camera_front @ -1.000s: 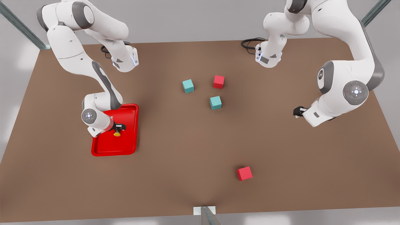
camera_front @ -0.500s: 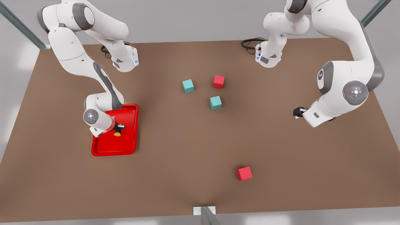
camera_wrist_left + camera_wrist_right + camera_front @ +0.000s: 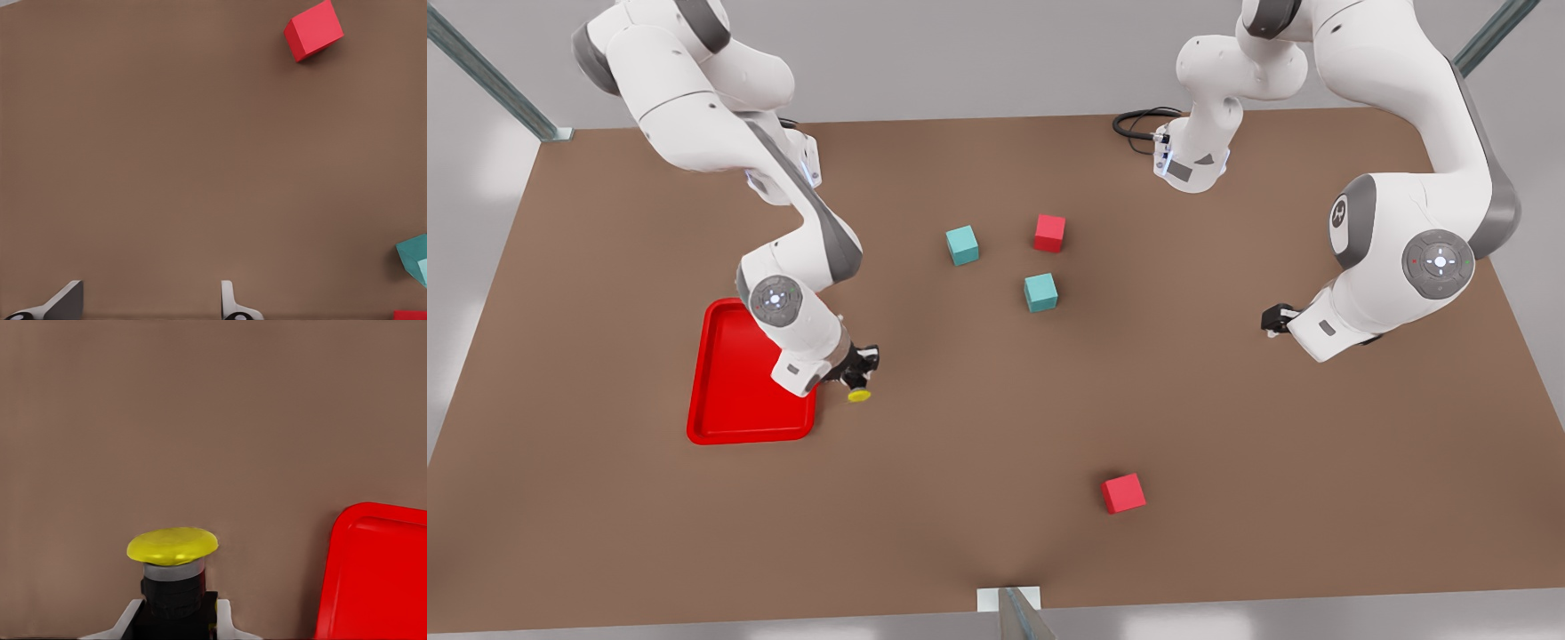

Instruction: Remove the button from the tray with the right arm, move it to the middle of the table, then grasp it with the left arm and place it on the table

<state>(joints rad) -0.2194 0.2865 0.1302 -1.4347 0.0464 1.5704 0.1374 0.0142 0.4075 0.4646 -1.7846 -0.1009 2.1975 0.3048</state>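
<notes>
So the right arm's black two-finger gripper [image 3: 860, 364] was clamped on the tiny yellow-capped push-button [image 3: 859, 394], held above the brown tabletop [image 3: 978, 427] just beside the shallow red tray [image 3: 734, 391]. The left gripper [image 3: 1273, 317] waited well apart, fingers [image 3: 230, 300] spread.

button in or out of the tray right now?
Out. The right end effector holds the button over bare table, just past the tray rim; the tray sits beside it.
</notes>
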